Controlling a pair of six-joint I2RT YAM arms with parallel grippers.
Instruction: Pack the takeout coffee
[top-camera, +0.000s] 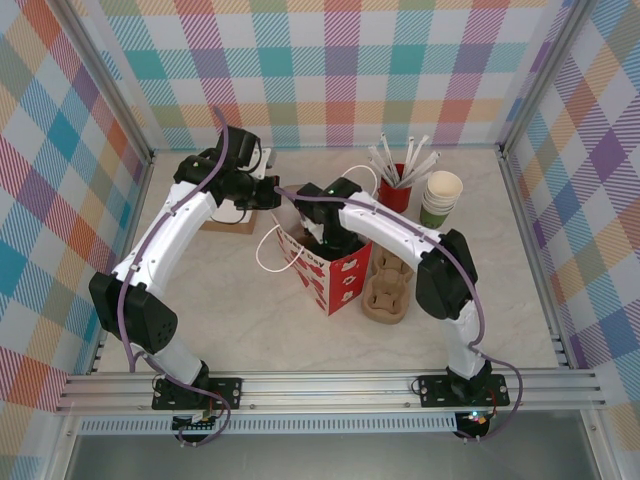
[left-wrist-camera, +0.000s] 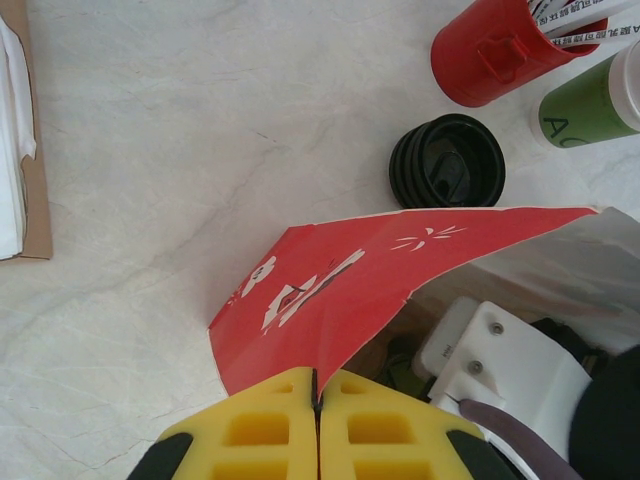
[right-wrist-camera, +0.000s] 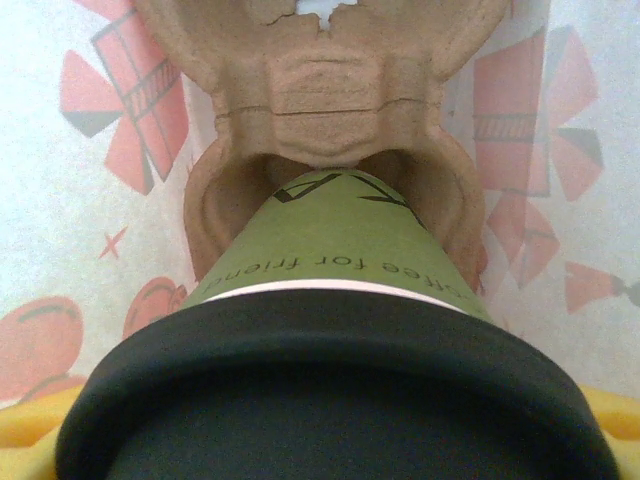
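- Left pincer: your yellow pads are pressed together, pinching the rim of the red printed paper bag, which stands on the pale marbled tabletop.
- Right pincer: yours reaches into that bag, spread wide and clamped on the small green paper cup with black plastic lid.
- Cup: inside the bag, its base at a pocket of the brown moulded-pulp carrier.

yellow fingers: pinched on red bag rim | black lid: loose on table beyond bag
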